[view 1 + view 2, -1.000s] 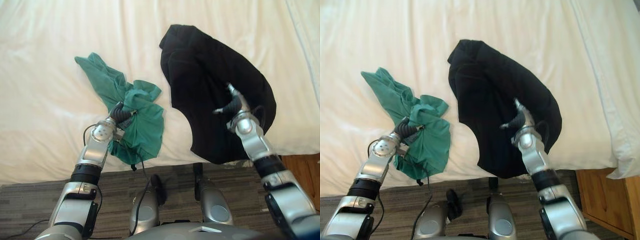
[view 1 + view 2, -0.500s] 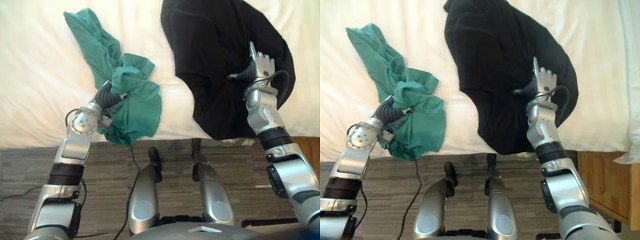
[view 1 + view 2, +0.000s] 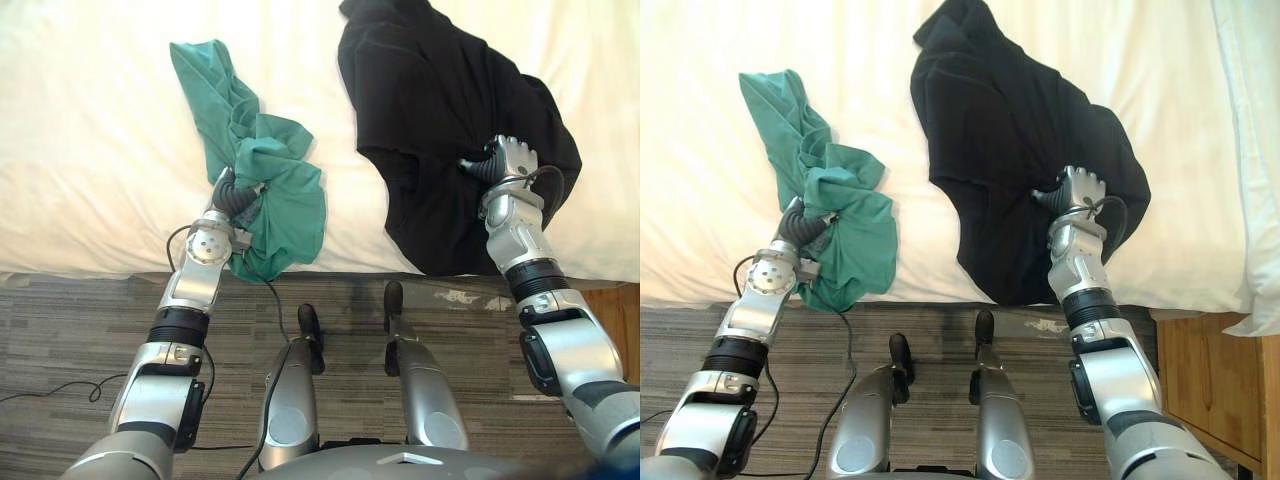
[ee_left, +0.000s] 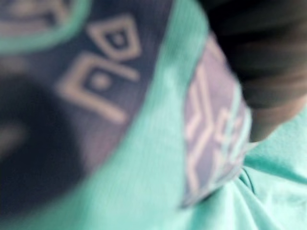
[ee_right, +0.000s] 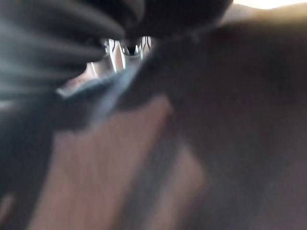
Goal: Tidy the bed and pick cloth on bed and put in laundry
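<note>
Green cloth [image 3: 285, 215] is seen bunched on the left part of the white bed [image 3: 90, 150], one narrow end stretched away across the sheet and the wider end hanging over the near edge of the mattress, above the grey carpet [image 3: 80, 320]. The left hand [image 3: 232, 196] is pushed into the folds of this cloth near the bed's edge; only its dark ribbed cover is exposed, so whether the cloth is grasped or merely touched cannot be told. In the left wrist view green fabric is pressed very close to the camera, with a dark printed patch bearing pale shapes (the print cannot be made out).

A black cloth [image 3: 440, 90] is spread on the right part of the bed, well apart from the green one, a strip of bare sheet being left between them. Its near portion is draped over the mattress edge. The right hand [image 3: 508, 160] is set on this cloth close to its right border, clenched into the fabric, with the material gathered under it and wrinkles drawn toward it. In the right wrist view dark cloth is seen draped right before the camera, with a glimpse of silver metal past it.

A wooden bedside cabinet [image 3: 1215, 390] is seen just beside the bed's right corner, on the floor.
</note>
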